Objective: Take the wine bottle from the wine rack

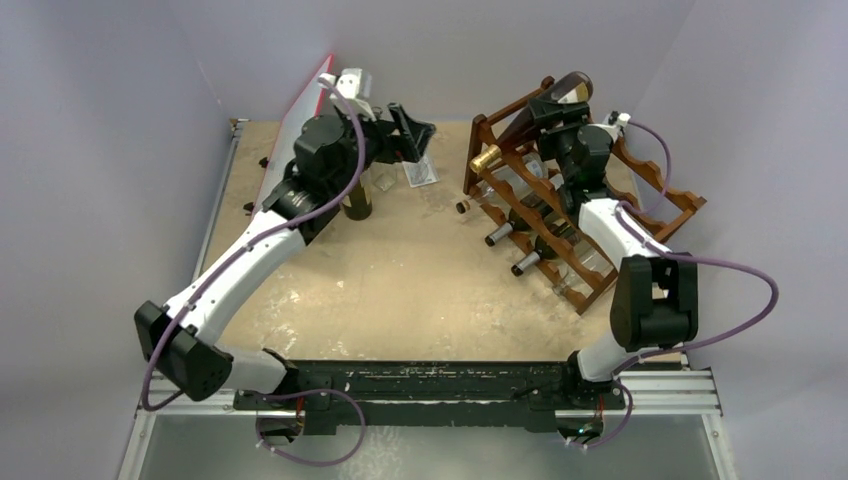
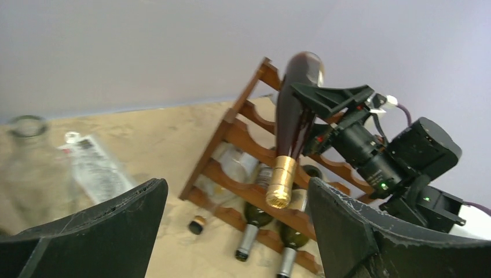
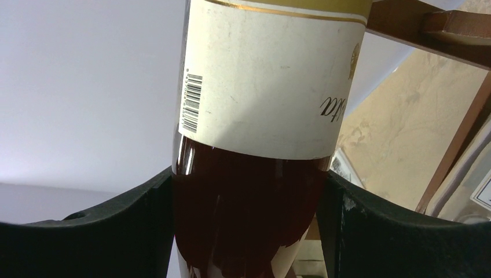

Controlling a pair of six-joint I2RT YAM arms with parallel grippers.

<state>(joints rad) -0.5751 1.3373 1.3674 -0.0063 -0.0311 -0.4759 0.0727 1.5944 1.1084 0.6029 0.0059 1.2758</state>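
The dark reddish-brown wine rack (image 1: 640, 190) stands at the back right of the table. My right gripper (image 1: 556, 108) is shut on a dark wine bottle (image 1: 520, 125) with a gold foil cap, held tilted above the rack's top tier, neck pointing down to the left. In the right wrist view the bottle (image 3: 255, 191) with its white label fills the gap between both pads (image 3: 116, 231). The left wrist view shows the bottle (image 2: 292, 121) raised over the rack (image 2: 231, 130). My left gripper (image 1: 415, 135) is open and empty at the back of the table, its jaws wide apart in its own view (image 2: 237, 197).
Several more bottles lie in the rack's lower tiers (image 1: 520, 225). A dark bottle (image 1: 357, 200) stands under my left arm. A clear bottle (image 1: 420, 172) stands near my left gripper. A small cork-like stopper on a clear bottle in the rack sticks out to the left. Walls close in on the left and back.
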